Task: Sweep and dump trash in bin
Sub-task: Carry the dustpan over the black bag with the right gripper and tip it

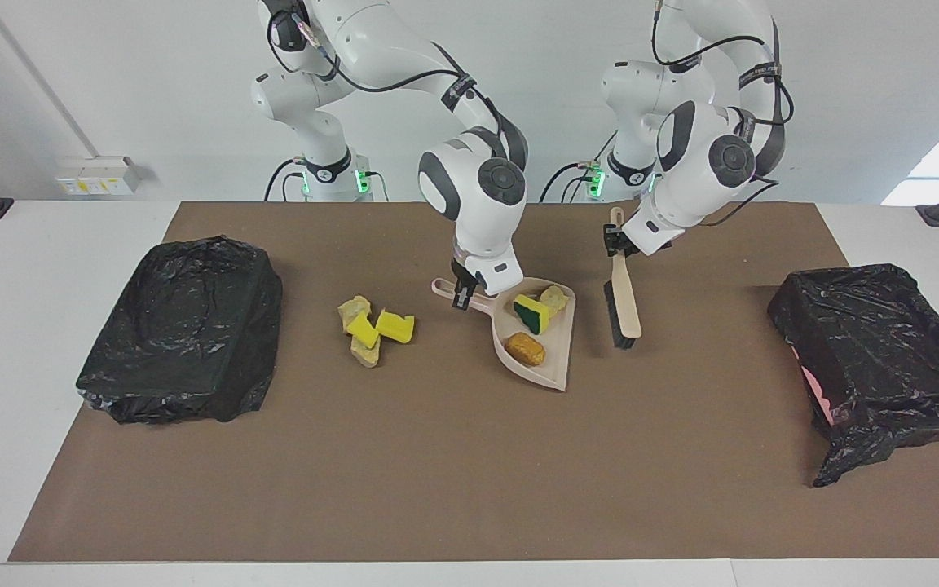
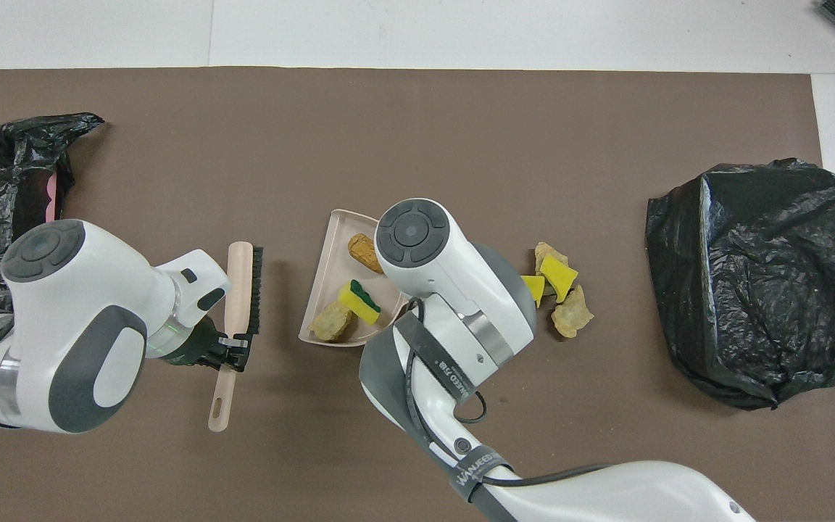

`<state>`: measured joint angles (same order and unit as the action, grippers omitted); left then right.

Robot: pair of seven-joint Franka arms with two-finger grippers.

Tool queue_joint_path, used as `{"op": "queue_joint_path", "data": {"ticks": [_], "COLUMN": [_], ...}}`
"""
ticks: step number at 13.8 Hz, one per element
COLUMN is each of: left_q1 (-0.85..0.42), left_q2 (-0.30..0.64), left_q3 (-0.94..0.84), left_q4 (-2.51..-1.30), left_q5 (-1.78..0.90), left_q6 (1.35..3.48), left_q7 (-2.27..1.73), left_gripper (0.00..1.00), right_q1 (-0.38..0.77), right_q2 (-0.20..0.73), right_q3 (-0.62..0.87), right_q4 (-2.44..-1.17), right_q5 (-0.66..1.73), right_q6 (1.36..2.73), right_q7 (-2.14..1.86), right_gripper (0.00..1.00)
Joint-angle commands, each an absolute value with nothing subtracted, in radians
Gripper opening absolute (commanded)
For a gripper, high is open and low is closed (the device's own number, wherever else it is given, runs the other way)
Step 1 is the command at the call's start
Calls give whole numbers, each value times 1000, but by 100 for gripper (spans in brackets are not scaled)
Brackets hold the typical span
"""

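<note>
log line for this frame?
left claw: shut on brush, beside dustpan | right claw: shut on dustpan handle | three trash pieces in pan | loose trash on mat

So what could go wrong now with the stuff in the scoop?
1. The dustpan has three loose pieces near its open edge; if the right gripper, shut on its handle, tips it on the way to a bin, the brown lump could roll out.
2. A pile of trash sits unswept on the mat, and could get left.
3. The brush in the left gripper hangs near the dustpan and might bump it.
</note>
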<state>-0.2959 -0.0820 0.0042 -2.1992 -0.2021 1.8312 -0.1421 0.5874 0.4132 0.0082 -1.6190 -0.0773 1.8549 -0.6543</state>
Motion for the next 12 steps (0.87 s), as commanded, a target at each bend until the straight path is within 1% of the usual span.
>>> {"op": "queue_joint_path", "data": {"ticks": [1,3,4,5,8,12], "left_q1": [-317,-337,-377,-415,-532,-734], "left_q2": [-156,-210,-234,-242,-241,-242], "left_q3": [-3,-5,-8,-9,-11,-11], "left_q4": [-2284,-2369,-2405,-2416,-2471,-2477], "left_q5": [-129,-127,-127,-127,-129,-138], "left_q6": [1848,1925,1949,1950,2034,2075], "left_q7": [-225,-239,-273,-320,-395,-590], "left_gripper": [0,0,0,0,0,0], "right_q1": [496,421,382,344,253,85], "right_q2": [351,306,281,259,195,144], "right_q3": [18,18,18,17,11,11], "right_q4": [-1621,-1621,-1620,-1620,-1621,-1623], "right_q5": [-55,-38,-29,-31,-52,-52], "right_q6": [1861,1846,1829,1812,1761,1701], "right_q7": [-693,-753,-785,-813,-839,-980], "right_gripper": [0,0,0,0,0,0]}}
